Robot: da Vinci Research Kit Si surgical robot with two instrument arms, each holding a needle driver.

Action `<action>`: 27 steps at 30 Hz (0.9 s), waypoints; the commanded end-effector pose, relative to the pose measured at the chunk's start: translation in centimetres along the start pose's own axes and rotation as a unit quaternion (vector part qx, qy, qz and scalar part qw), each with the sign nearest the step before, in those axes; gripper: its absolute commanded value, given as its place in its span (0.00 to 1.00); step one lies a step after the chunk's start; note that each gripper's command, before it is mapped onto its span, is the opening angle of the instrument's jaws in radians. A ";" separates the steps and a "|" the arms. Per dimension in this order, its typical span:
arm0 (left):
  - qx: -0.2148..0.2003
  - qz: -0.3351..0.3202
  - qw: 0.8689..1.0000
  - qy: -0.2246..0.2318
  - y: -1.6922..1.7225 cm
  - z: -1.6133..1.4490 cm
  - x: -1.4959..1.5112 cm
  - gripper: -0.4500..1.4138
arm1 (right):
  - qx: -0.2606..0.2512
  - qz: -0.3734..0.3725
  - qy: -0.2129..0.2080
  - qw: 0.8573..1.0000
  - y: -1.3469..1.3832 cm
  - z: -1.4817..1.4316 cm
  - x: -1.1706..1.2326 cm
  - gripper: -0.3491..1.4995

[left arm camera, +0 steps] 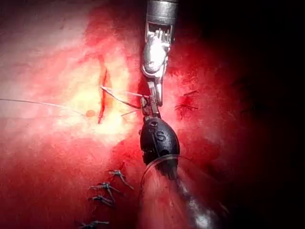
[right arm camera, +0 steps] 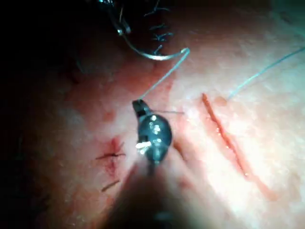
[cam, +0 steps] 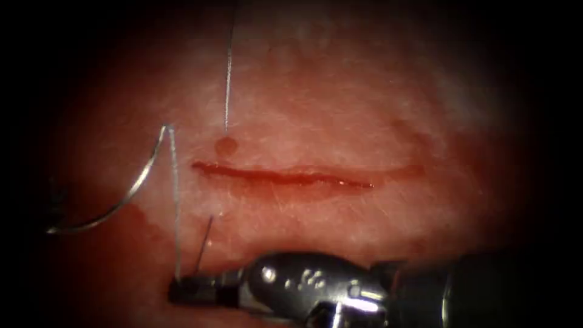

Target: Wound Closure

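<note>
Steel needle off-tissue; thread in right end effector.

Right tool over tissue, jaws closed on thread well below cut's left end. Thread running taut up to curved needle, free of tissue. Old stitches nearby.

Right tool: rounded polished silver wrist housing, small holes on its face, dark stubby tip, dark shaft behind. Left tool: glossy black bulbous housing, "S" marking, silver links
</note>
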 end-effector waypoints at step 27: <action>0.090 0.010 0.995 0.029 -0.54 -0.35 -0.16 0.00 | -0.122 -0.058 -0.043 0.990 0.96 0.23 -0.83 0.68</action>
